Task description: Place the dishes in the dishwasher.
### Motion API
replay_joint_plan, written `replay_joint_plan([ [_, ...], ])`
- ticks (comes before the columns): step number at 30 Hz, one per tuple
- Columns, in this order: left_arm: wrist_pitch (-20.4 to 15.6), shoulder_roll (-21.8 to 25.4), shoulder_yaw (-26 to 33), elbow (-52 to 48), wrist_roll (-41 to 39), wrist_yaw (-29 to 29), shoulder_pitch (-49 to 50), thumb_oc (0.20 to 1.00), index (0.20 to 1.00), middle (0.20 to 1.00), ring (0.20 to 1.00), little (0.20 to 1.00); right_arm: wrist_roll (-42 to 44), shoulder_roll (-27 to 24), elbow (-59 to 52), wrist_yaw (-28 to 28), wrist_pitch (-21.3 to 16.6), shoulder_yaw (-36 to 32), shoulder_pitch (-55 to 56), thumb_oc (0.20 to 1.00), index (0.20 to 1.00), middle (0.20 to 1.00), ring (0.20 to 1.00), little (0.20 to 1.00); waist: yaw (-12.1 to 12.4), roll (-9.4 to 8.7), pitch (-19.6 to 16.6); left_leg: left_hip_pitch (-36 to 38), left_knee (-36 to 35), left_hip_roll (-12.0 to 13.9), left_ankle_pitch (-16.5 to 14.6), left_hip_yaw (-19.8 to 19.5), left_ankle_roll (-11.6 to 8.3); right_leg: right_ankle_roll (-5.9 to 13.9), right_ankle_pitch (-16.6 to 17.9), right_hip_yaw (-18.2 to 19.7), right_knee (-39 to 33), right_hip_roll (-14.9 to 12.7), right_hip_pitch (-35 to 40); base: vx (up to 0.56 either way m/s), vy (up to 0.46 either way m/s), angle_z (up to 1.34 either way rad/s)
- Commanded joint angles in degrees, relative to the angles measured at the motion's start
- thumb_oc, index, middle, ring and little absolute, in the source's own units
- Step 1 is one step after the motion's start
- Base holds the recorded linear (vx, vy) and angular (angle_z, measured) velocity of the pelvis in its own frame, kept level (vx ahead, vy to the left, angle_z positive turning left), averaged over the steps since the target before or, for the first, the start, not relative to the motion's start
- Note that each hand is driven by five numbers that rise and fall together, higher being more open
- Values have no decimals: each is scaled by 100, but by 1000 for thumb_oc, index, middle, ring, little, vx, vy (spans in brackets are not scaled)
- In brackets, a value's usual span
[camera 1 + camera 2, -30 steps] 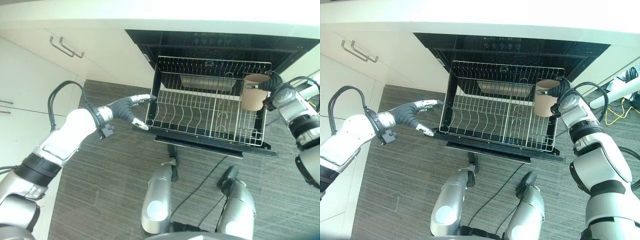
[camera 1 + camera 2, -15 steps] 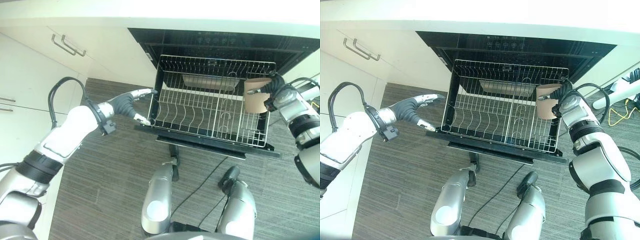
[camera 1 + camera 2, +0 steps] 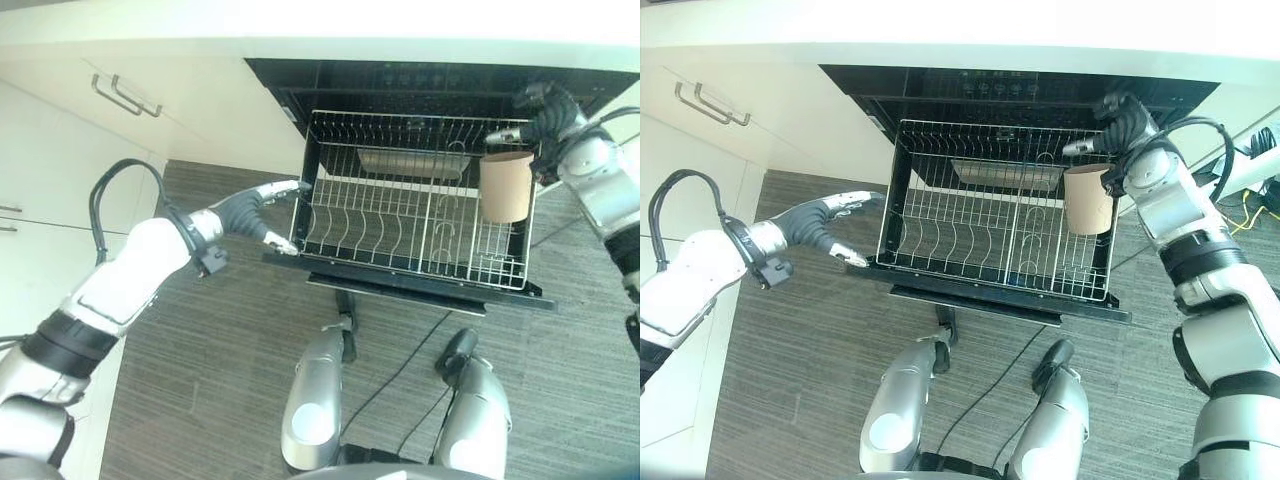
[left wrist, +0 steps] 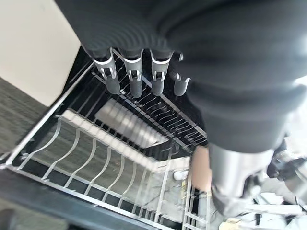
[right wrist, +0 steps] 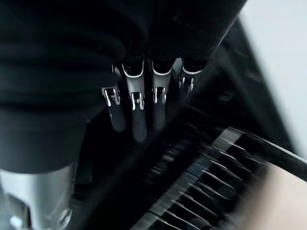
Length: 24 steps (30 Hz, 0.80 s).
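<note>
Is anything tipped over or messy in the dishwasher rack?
Nothing looks messy, but the tan cup lies on its side at the right end of the wire rack, nothing spilled. The right hand is open above it; the left hand is open by the rack's left edge.

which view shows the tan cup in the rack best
The left eye view: the tan cup lies on its side, whole and unobstructed at the right end of the dishwasher rack. The right eye view shows it about as well. The wrist views catch only a blurred tan patch.
</note>
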Motion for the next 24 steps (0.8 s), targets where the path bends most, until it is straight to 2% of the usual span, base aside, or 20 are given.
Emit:
replay_joint_plan([
  [1,-77,41,507,-394,-8,182,222,1000,1000,1000,1000,1000,-237,-286,-684,-329,-91,-550,172,1000,1000,1000,1000,1000,-12,-138,-99,153,212,168,-671,-316,-242,415,210,345,-176,73,-414,20,40,-2],
  [3,-118,12,749,-518,45,267,507,1000,1000,1000,1000,1000,-140,-319,-1406,-291,-30,-1101,735,1000,1000,1000,1000,1000,-103,-177,-110,179,230,186,-701,-282,-229,417,173,392,-153,107,-407,24,38,-3],
  [8,-350,-190,1145,-758,11,625,985,1000,1000,1000,1000,1000,440,-237,-2282,-101,-65,-1835,1748,1000,1000,1000,1000,1000,-220,-248,-129,234,216,198,-723,-260,-202,413,134,469,-153,168,-377,19,14,-7],
  [11,-713,-576,1383,-961,158,807,1459,1000,1000,1000,1000,1000,727,24,-3024,-9,-168,-2423,2827,1000,1000,1000,1000,1000,-314,-330,-153,340,173,197,-745,-237,-175,405,125,499,-231,230,-269,41,-16,-4],
  [12,-847,-803,1403,-1043,303,889,1638,1000,1000,1000,1000,1000,881,251,-3340,66,-189,-2615,3254,1000,1000,1000,1000,1000,-373,-382,-185,421,132,206,-750,-211,-169,406,130,522,-304,279,-187,42,-19,-7],
  [13,-873,-849,1398,-1062,337,906,1669,1000,1000,1000,1000,1000,893,296,-3404,73,-209,-2645,3338,1000,1000,1000,1000,1000,-385,-392,-192,438,123,209,-749,-204,-168,407,132,526,-321,289,-168,59,-17,-6],
  [19,-1371,-1375,1453,-1321,539,999,2191,1000,1000,1000,1000,1000,1254,862,-4301,459,-574,-3018,4340,1000,1000,1000,1000,1000,-588,-525,-351,747,-20,241,-737,-108,-148,379,146,619,-589,468,175,56,-17,-12],
  [24,-2051,-1661,1620,-1473,532,1191,2687,1000,1000,1000,1000,1000,2059,1080,-4931,1346,-1370,-3281,5128,1000,1000,1000,1000,1000,-716,-642,-635,1081,-198,282,-693,-38,-174,327,176,661,-970,661,603,92,-52,-16],
])
